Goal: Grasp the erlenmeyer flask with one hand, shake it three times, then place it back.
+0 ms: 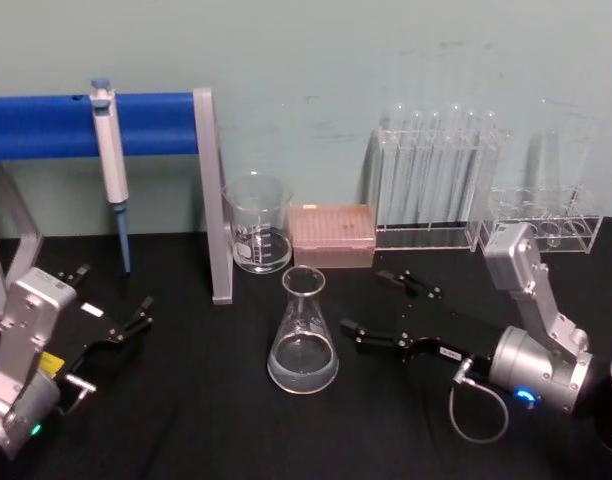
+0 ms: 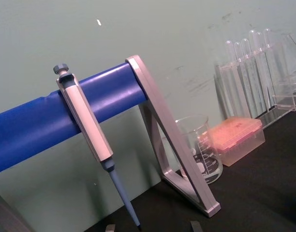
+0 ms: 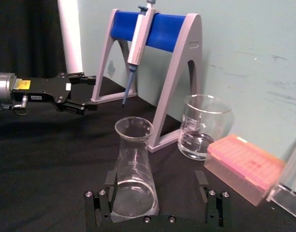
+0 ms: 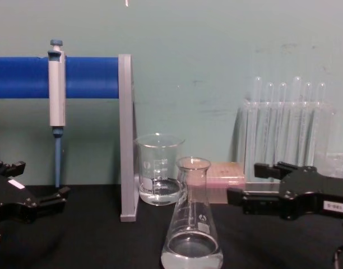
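**Flask stands upright on the bench, open pincer beside it**
We see the erlenmeyer flask (image 1: 304, 335) standing mid-bench (image 1: 186, 430) in front of the beaker (image 1: 258, 222), with a little clear liquid in its base. The right pincer (image 1: 363, 302) sits just to its right, jaws spread wide and released, pointing at the glass. The left pincer (image 1: 116, 290) rests well apart at the left side, also released.

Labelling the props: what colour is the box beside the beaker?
Pale pink; the box shows best in the right wrist view.

One erlenmeyer flask (image 1: 304, 340), one beaker (image 1: 258, 235) (one pipette (image 1: 112, 170)).
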